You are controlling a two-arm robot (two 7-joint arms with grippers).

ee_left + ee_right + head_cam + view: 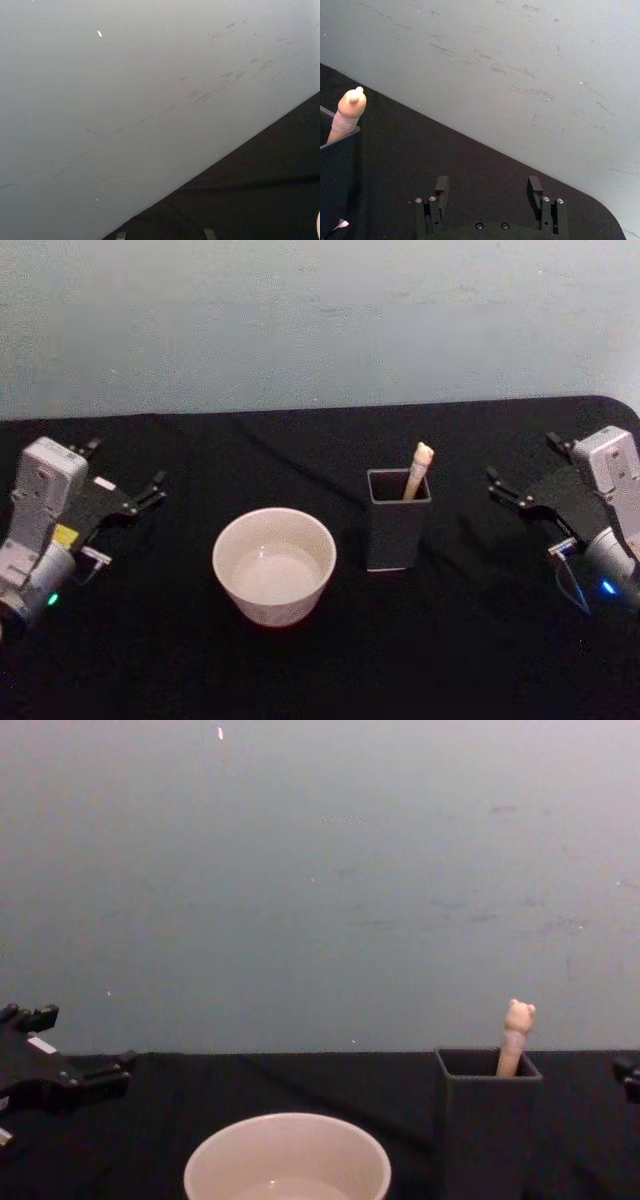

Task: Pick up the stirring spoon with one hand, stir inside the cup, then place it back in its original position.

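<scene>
The spoon (419,468) stands in the holder (392,540), leaning at a back corner, just right of the cup (275,612). The right gripper (525,468), fingers apart, lies nearer: best to pinch the spoon below its top and lift vertically. The left gripper (125,465), fingers apart, is parked far left.

The stirring spoon (420,466) has its lower part hidden inside the grey holder (397,535); the chest view's edge cuts the cup (290,1145).

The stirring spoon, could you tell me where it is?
The stirring spoon stands in the dark grey holder, right of centre in the head view, just right of the cup.
</scene>
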